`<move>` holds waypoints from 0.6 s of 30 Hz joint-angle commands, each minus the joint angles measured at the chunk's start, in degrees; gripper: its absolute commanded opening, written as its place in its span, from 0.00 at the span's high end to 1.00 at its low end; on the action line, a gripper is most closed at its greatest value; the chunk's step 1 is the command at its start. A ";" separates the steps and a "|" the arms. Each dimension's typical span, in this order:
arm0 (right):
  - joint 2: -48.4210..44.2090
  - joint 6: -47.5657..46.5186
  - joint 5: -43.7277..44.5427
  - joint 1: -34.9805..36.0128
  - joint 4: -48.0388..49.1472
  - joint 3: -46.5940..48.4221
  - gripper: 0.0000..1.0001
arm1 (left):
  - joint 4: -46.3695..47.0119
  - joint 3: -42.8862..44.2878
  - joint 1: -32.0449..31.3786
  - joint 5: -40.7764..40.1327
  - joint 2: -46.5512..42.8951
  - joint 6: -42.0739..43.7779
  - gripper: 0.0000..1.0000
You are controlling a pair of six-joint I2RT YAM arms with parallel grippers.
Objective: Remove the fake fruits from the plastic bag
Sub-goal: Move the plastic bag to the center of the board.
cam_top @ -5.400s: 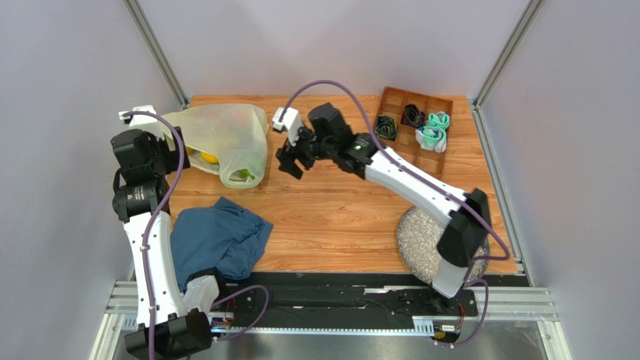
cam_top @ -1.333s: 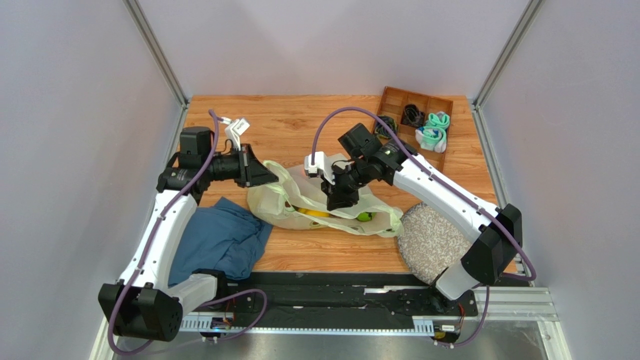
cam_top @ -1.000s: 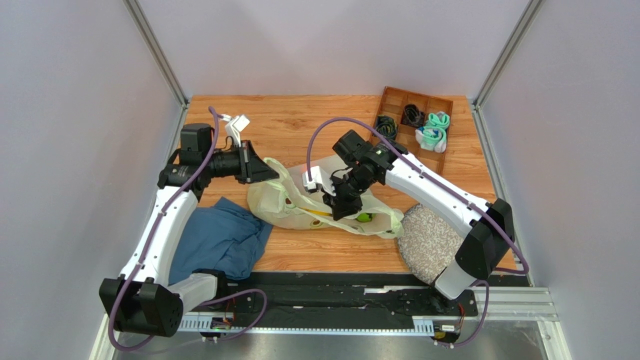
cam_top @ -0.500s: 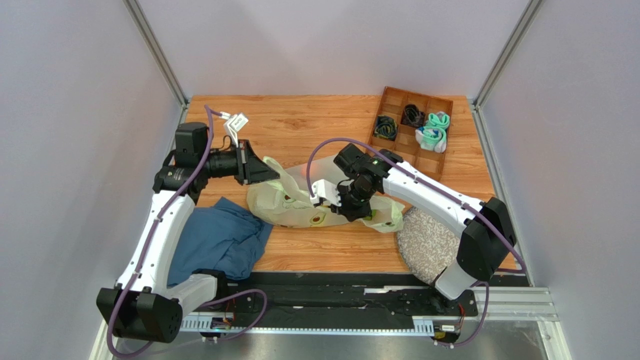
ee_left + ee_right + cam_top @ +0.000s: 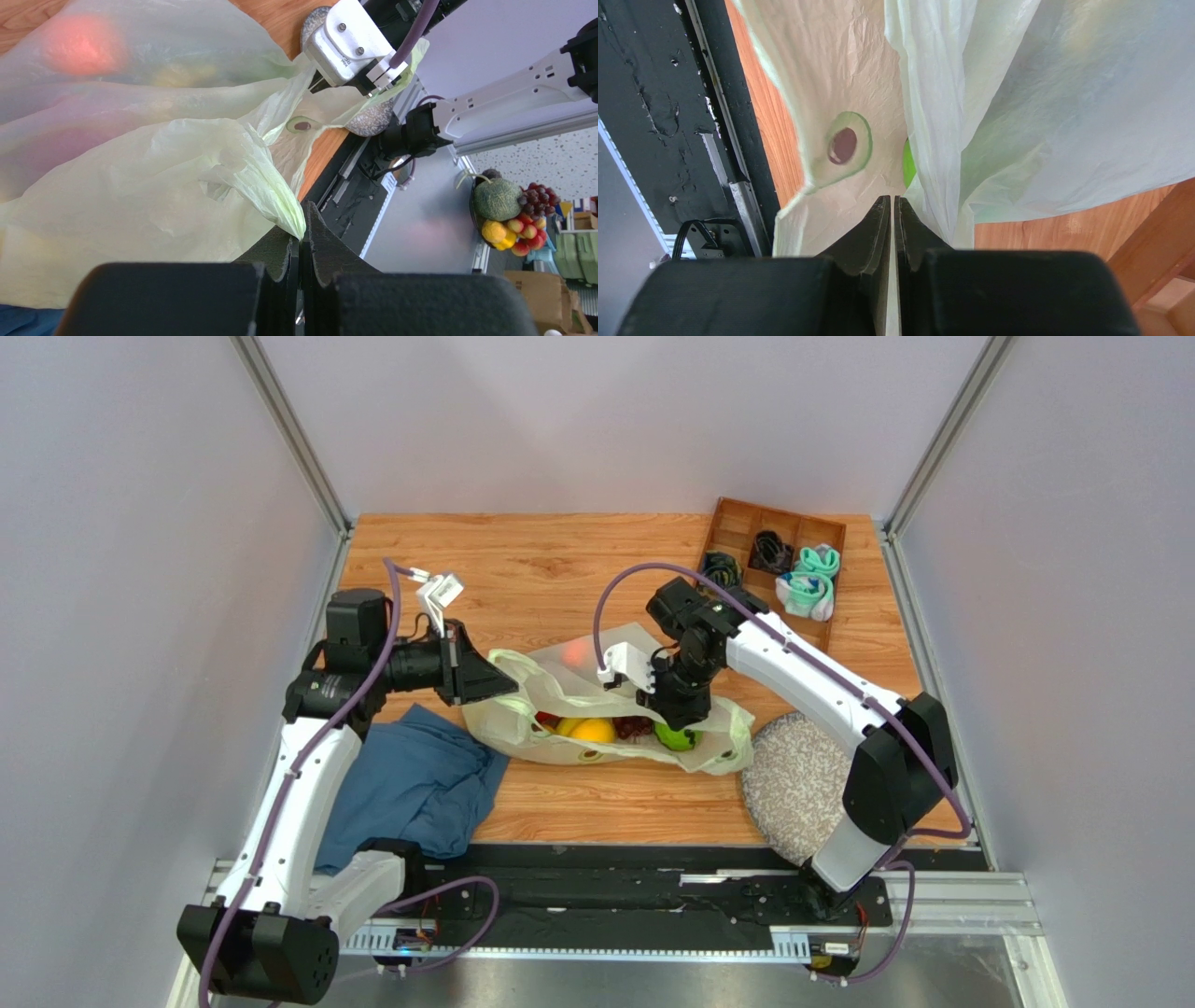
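The plastic bag point(image 5: 617, 655), pale yellow-green, lies across the middle of the table, stretched between both arms. My left gripper point(image 5: 502, 681) is shut on a twisted corner of the bag point(image 5: 140, 189) at its left end. My right gripper point(image 5: 683, 703) is shut on a sheet of the bag point(image 5: 1032, 105) near its right end. The fake fruits show in the bag's mouth: a red one point(image 5: 547, 717), a yellow-orange one point(image 5: 592, 731), dark grapes point(image 5: 634, 725) and a green apple point(image 5: 676, 739). A pink blur point(image 5: 575, 654) shows through the film. The green apple point(image 5: 907, 164) peeks out just past my right jaws.
A blue cloth point(image 5: 407, 784) lies at the front left beside the bag. A grey round mat point(image 5: 800, 777) sits at the front right, touching the bag's end. A wooden tray point(image 5: 731, 528) with rolled socks and dark bands stands at the back right.
My right gripper has shut on the bag film and shifted right and down. The bag's mouth has spread, so more fruits now show. My left gripper has shut on the bag and has dropped slightly.
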 commanded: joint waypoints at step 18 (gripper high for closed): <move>0.99 6.22 29.19 -2.63 36.13 -9.41 0.37 | 4.51 1.29 -0.17 1.17 -0.06 -2.34 1.00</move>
